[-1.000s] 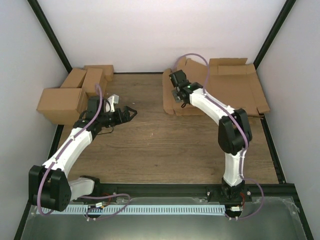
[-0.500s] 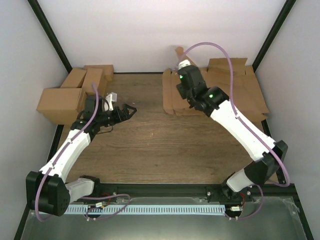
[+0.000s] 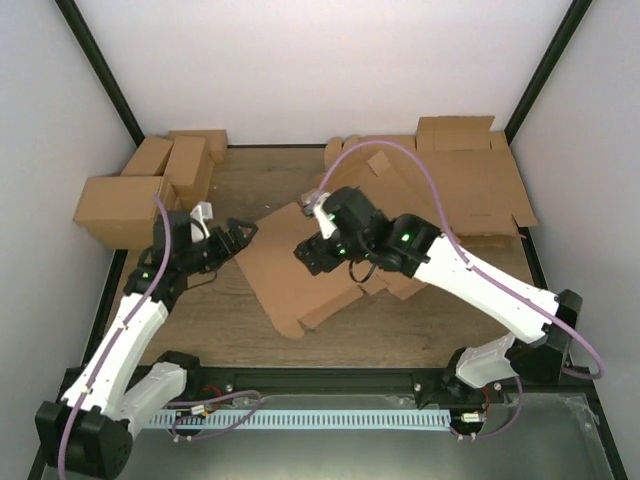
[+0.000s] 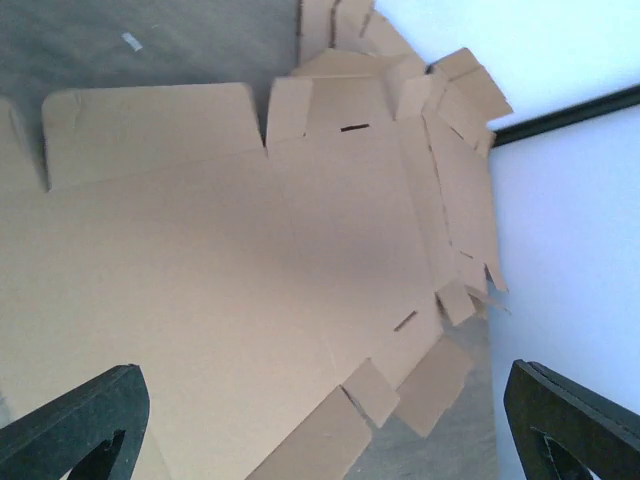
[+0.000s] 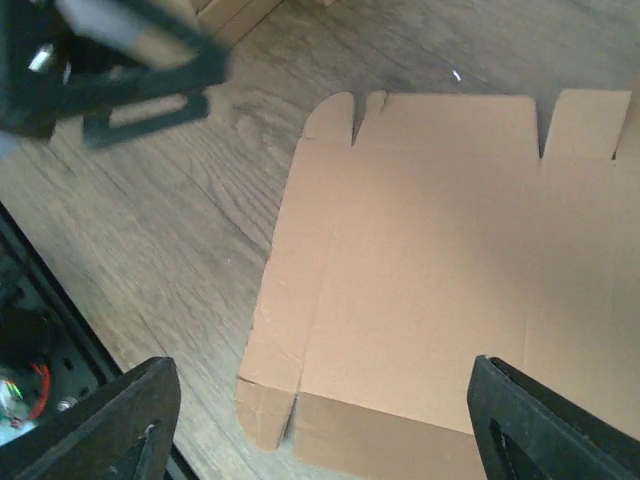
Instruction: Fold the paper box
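Observation:
The paper box [image 3: 285,275] is a flat brown cardboard sheet with creased panels and tabbed flaps, lying on the wooden table near its middle. My right gripper [image 3: 312,250] hovers over the sheet's middle, open, with nothing between its fingers. In the right wrist view the sheet [image 5: 430,250] fills the right and lower part of the frame under the open gripper [image 5: 325,420]. My left gripper [image 3: 236,237] stands open just off the sheet's left edge, pointing at it. The left wrist view shows the sheet [image 4: 250,250] spread beyond the wide-open gripper [image 4: 320,430].
A pile of like cardboard sheets [image 3: 470,180] lies at the back right, some under the sheet's far side. A cluster of brown cartons [image 3: 140,190] stands at the back left. White walls enclose the table; a black rail [image 3: 330,378] runs along the near edge.
The right arm swung from the pile at the back right to the table's middle, a sheet came with it and now lies flat, and its gripper opened. The left arm drew back slightly.

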Controlling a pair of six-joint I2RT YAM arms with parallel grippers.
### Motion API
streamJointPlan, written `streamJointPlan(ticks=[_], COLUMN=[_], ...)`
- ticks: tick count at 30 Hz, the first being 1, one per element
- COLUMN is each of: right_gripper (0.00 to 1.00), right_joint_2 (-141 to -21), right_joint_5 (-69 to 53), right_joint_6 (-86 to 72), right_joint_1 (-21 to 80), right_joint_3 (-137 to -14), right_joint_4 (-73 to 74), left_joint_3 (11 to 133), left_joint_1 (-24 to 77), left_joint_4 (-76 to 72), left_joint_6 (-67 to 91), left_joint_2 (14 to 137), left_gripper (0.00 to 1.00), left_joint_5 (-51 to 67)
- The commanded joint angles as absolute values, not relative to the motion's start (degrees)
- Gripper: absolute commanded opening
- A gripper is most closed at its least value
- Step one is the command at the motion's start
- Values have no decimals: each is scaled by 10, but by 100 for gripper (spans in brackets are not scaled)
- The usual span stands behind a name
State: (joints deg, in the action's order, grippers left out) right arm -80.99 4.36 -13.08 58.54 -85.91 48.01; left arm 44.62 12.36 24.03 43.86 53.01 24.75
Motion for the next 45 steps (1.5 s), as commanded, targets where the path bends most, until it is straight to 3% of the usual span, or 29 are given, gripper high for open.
streamJointPlan(ticks=[1,11,20,33,41,45], right_gripper=[82,82,79,72,55,54], right_joint_2=[-757,-770,-840,-983,-1040,-1049], right_joint_5=[-143,-201,-219,-213,-227,-234], right_joint_6=[-224,-217,-245,-228,-226,-225], right_joint_1=[480,330,322,291,291,291], right_joint_3=[-817,-685,-563,-580,-584,-580], right_joint_4=[423,410,314,241,230,230], left_joint_3=[389,310,238,178,181,205], left_joint_1=[122,122,122,122,122,122], left_joint_4=[279,271,184,23,-47,-25], left_joint_6=[481,472,496,523,520,507], left_joint_2=[487,548,613,670,722,685], left_gripper=[100,100,99,99,99,91], left_joint_5=[208,225,266,304,321,310])
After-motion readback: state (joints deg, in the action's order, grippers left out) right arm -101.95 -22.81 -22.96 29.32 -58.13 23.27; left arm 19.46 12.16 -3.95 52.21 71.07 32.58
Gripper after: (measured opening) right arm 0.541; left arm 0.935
